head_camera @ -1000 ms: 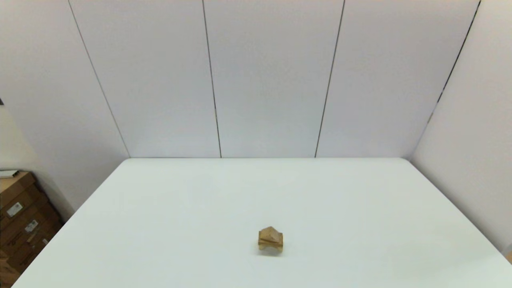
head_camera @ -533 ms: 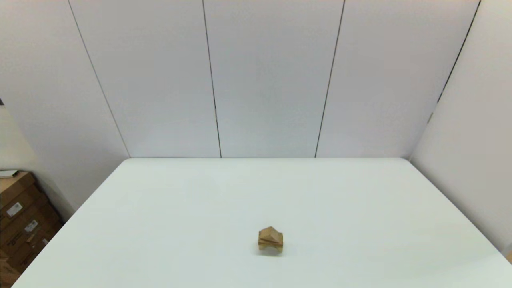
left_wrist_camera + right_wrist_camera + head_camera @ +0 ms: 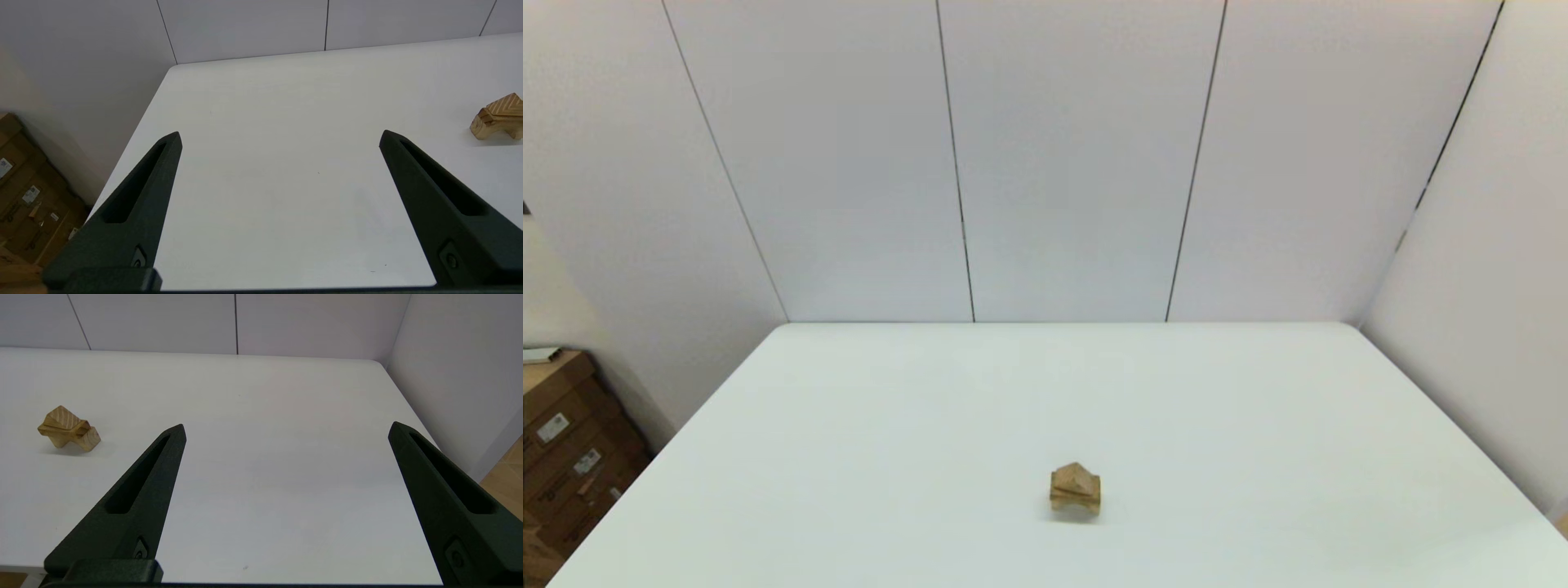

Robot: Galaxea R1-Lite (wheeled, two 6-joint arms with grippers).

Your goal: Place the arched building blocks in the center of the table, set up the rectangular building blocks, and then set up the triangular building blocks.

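The stack looks finished on the table (image 3: 1258,425), triangular block (image 3: 1076,477) on the rectangular slab (image 3: 1076,493) on the arched block (image 3: 1076,505), and both the left gripper (image 3: 280,136) and right gripper (image 3: 286,428) hang wide open, well clear of that stack, so best leave it untouched.

Arched block (image 3: 1075,504) on white table (image 3: 849,457), tan slab (image 3: 1076,490) atop, triangular prism (image 3: 1076,475) crowning stack

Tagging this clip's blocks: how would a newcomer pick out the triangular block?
On the white table, find the lone small wooden stack near its front middle. The triangular block is its peaked top piece, above the flat slab and the notched arch block.
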